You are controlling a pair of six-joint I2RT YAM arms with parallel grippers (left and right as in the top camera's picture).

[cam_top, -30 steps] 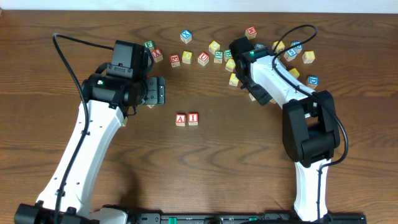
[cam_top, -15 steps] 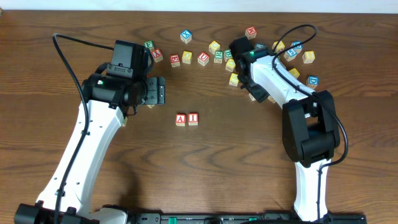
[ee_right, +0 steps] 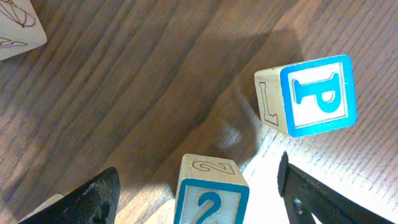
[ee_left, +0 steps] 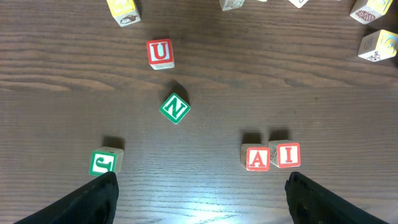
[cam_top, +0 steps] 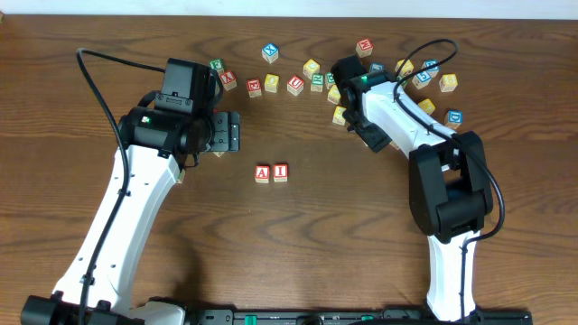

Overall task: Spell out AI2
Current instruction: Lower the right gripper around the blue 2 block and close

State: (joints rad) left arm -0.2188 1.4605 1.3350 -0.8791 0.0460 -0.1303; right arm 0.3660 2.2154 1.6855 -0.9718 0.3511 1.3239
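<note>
Wooden table (cam_top: 316,235): left gripper (ee_left: 200,198) spread wide, empty, left of centre. Right gripper (ee_right: 200,190) spread right of centre, blue 2 cube (ee_right: 211,200) between its fingers, not touching. Red A cube (cam_top: 262,173) and red I cube (cam_top: 281,172) sit slightly apart mid-table.
</note>
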